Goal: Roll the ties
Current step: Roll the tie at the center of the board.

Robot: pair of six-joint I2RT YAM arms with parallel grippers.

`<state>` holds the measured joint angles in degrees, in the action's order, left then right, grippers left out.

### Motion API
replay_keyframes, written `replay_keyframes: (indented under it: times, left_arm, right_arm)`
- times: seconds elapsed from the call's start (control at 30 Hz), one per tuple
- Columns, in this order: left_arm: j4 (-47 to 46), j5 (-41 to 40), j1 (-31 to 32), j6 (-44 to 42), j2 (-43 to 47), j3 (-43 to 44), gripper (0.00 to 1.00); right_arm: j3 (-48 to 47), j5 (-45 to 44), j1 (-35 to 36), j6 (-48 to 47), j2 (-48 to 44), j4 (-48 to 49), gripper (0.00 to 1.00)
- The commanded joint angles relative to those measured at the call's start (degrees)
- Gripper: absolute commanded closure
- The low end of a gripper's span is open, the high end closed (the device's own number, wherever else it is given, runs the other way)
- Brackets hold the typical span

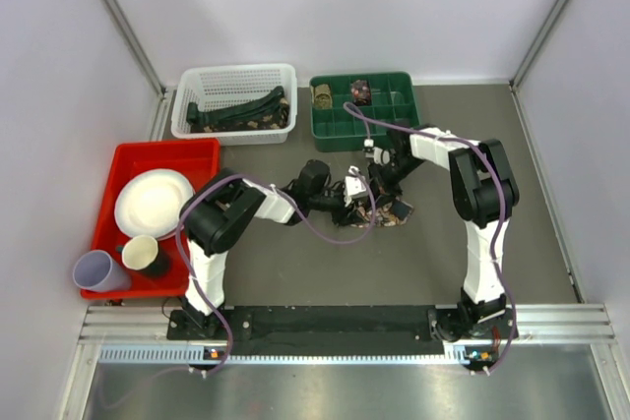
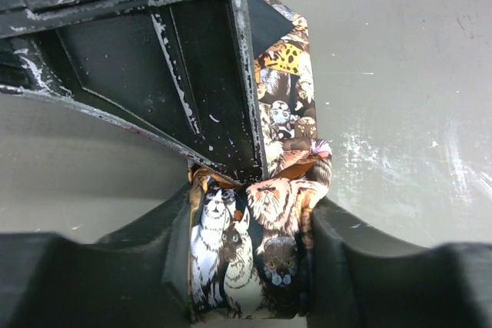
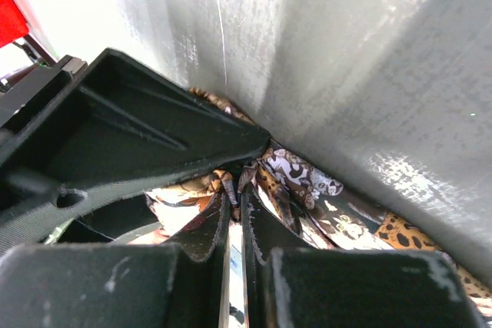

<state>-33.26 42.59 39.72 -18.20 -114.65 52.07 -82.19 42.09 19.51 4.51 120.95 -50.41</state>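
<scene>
Together, left gripper [image 2: 250,263], right gripper [image 3: 237,240], seemingly pinching tie [image 2: 286,105]

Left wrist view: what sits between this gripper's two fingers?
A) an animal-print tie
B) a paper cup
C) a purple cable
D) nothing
A: both fingers of the left gripper press against the tie, whose cat faces show between them.

White basket [image 1: 236,70] and green divided tray [image 1: 394,107] side by side at the far end of the grey table [image 1: 522,213]. Left, a red tray [image 1: 162,152] holds a white plate [image 1: 153,204] and cream cup [image 1: 140,251]; a lavender cup [image 1: 98,270] at its near corner
</scene>
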Motion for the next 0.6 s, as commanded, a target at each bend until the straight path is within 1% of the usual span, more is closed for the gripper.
replay_keyframes:
  times: [0.0, 0.07, 0.1, 0.13, 0.17, 0.2, 0.23, 0.27, 0.37, 0.43, 0.5, 0.57]
  left_arm:
    - [15.11, -1.10, -0.09, -3.94, 0.39, 1.62, 0.69]
    - [19.35, -2.24, 0.18, -7.02, 0.66, 2.94, 0.73]
    - [20.85, -2.77, 0.26, -7.90, 0.66, 3.21, 0.76]
    - [24.43, -3.38, 0.35, -9.73, 0.31, 3.64, 0.77]
    - [26.03, -3.74, 0.53, -10.45, 0.22, 4.61, 0.78]
    - [27.18, -4.78, 0.62, -11.15, 0.04, 4.79, 0.78]
    - [29.19, -5.40, 0.79, -12.29, -0.31, 5.05, 0.79]
    - [30.17, -5.50, 1.05, -12.82, -0.40, 5.75, 0.79]
    - [32.80, -7.08, 1.93, -14.50, -1.01, 6.98, 0.78]
    - [32.99, -7.52, 2.20, -14.85, -1.45, 7.51, 0.79]
    - [32.99, -7.61, 2.37, -14.94, -1.63, 8.04, 0.79]
    - [35.45, -7.78, 2.55, -15.11, -2.16, 8.83, 0.78]
  right_arm:
    - [0.46, -11.77, 1.42, -3.90, 4.04, 6.82, 0.95]
    - [-0.94, -8.08, 0.36, -3.81, 2.12, 4.55, 0.86]
    - [-1.30, -6.77, -0.17, -3.90, 1.41, 3.58, 0.79]
    - [-2.00, -4.40, -1.30, -3.90, 0.70, 2.61, 0.74]
    - [-2.27, -3.08, -1.75, -4.25, -0.09, 0.86, 0.69]
    - [-2.10, -1.58, -2.36, -4.16, -1.40, 0.23, 0.61]
    - [-1.92, 0.78, -3.15, -4.25, -2.37, -0.29, 0.57]
    - [-1.14, 2.11, -3.33, -4.25, -3.16, -0.65, 0.55]
    - [1.06, 7.03, -3.69, -3.38, -5.54, -0.65, 0.54]
    - [3.08, 11.23, -3.69, -1.36, -7.03, 1.71, 0.54]
    - [4.32, 13.10, -3.43, 1.28, -7.74, 3.82, 0.54]
    - [4.67, 14.08, -2.73, 1.55, -7.57, 4.62, 0.54]
